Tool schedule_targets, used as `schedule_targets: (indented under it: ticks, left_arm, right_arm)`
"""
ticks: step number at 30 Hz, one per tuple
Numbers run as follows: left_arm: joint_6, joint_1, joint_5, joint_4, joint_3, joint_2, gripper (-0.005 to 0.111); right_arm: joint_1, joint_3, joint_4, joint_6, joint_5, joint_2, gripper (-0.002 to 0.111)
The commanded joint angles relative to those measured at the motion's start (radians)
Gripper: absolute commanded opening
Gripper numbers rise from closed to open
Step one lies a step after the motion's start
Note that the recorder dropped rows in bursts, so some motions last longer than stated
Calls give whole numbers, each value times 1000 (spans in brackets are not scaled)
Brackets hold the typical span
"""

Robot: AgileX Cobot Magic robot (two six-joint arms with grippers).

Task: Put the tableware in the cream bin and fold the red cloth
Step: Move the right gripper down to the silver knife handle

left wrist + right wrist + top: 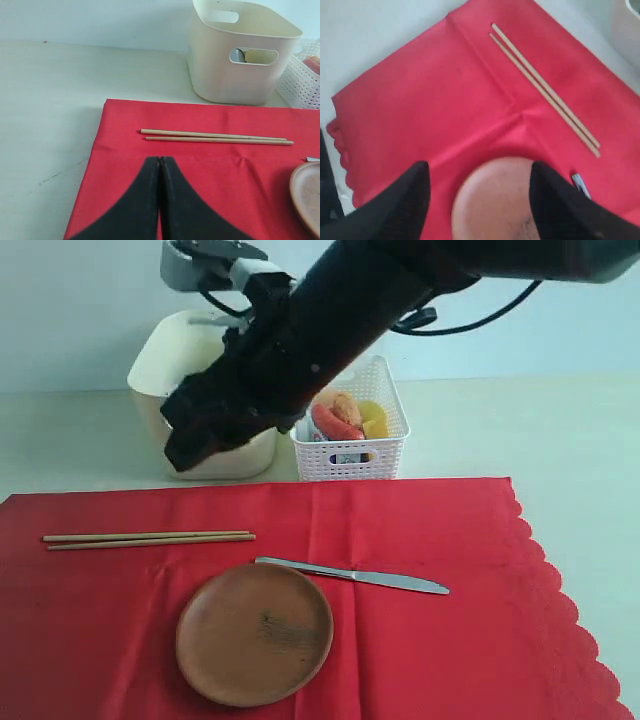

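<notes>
Your right gripper (480, 170) gapes empty above the round brown plate (495, 205); your left gripper (160, 167) is pinched together over the red cloth (200, 120).

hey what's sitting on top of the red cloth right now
On the red cloth: a pair of wooden chopsticks, a silver knife and a round brown plate. Whatever lies under the plate is covered.
</notes>
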Motion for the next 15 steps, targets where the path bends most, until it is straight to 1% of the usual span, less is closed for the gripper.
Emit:
schedule_targets:
  ticks: [1,5,7,8,9,10,11,14,15]
  left_arm:
    - [2,-6,-10,-12,3,-4,0]
    - [2,-6,-10,-12,3,-4,0]
    - [2,-6,-10,-12,3,-4,0]
    - [2,-6,-10,-12,3,-4,0]
    - [2,-6,-10,-12,3,-4,0]
    - [2,-6,-10,-12,3,-4,0]
    - [2,-6,-10,-12,3,-4,0]
    - [2,-6,-10,-12,3,-4,0]
    - [2,-6,-10,-12,3,-4,0]
  right_arm:
    - [-1,109,-40,-13,-31,-51,56]
    - [-1,215,-124,-3,-84,-85,56]
    - [-1,257,-264,107,-99,-94,56]
    - [-1,280,-375,198,-99,-99,56]
    - [-1,292,-439,241,-96,-99,56]
    - [-1,315,-563,315,-94,-99,56]
    - [-1,330,-639,358,-94,-97,56]
    - [-1,343,-699,328,-97,-87,56]
    - [-1,343,-702,265,-107,-81,56]
